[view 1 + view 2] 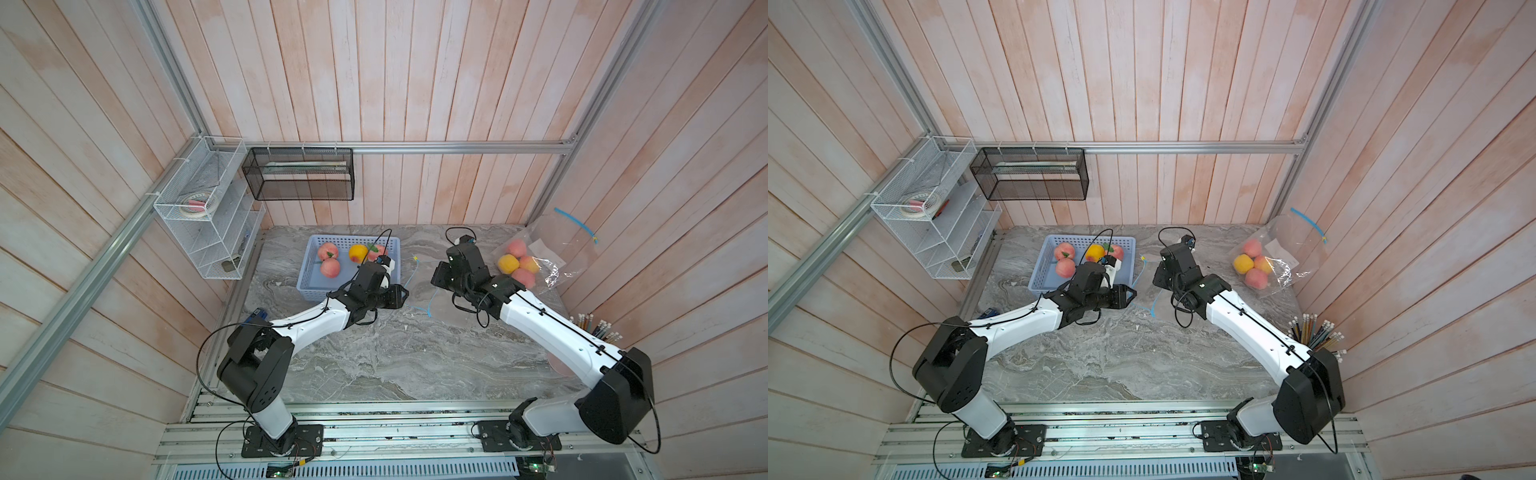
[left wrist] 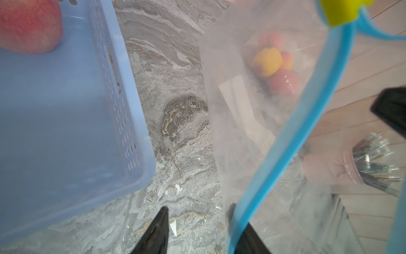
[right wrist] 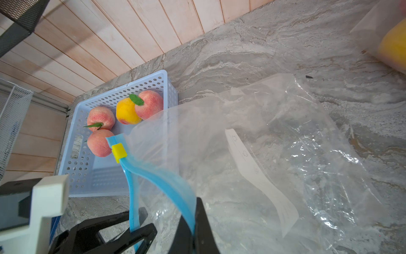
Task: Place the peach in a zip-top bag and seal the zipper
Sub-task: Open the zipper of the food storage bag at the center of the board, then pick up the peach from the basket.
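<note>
Right end effector point(image 3: 194, 220) clamps the blue zipper point(image 3: 167, 176) on the bag point(image 3: 285, 132), left end effector point(image 2: 198, 211) gapes, label point(image 3: 252, 167) illegible.

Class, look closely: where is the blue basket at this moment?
In a top view the blue basket sits at the back of the table on the robot's left side, just beyond the left gripper, with the empty bag beside it.
</note>
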